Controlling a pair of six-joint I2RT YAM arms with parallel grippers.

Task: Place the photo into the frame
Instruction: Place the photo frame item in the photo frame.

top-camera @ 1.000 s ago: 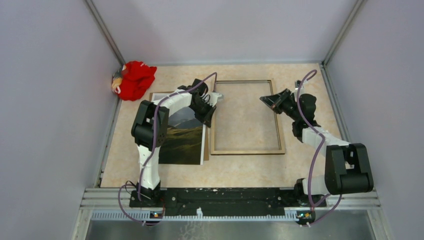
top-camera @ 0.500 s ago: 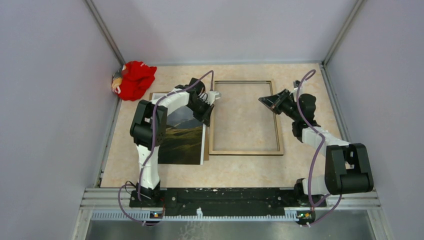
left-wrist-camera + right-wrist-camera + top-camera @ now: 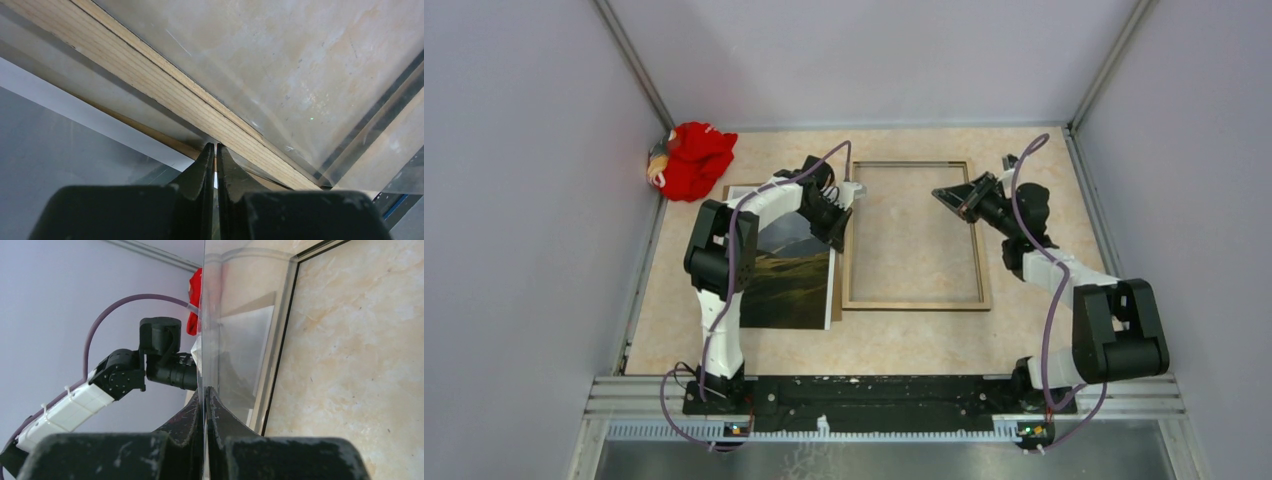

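at the near edge of the table (image 3: 894, 335) sit both arm bases, left arm on the left, right arm on the right. just past them, left of centre, the photo (image 3: 789, 275) lies flat and face up, dark hills under grey sky. it rests on a brown backing board (image 3: 836, 290) that peeks out along its right side. photo is outside the frame (image 3: 914, 302).

right beside the board, the frame lies flat with its tan wood back up, and the table shows through its middle.

left gripper (image 3: 838, 232) is down at the gap between the photo's right edge and the frame's left rail, about halfway along. in the left wrist view the left gripper (image 3: 215, 150) has its jaws nearly together with only a thin slit. the tips sit by the wood rail (image 3: 165, 87) and the photo's white border (image 3: 60, 145). cannot tell if anything is pinched.

right gripper (image 3: 942, 195) hangs over the far right part of the frame. in the right wrist view the right gripper (image 3: 205, 392) is clenched on the edge of a clear pane (image 3: 235, 315), which stands edge-on out of the fingers. the left arm (image 3: 125, 375) shows beyond it.

far left corner: a red cloth (image 3: 692, 160) bunched against the wall, well apart from the frame.
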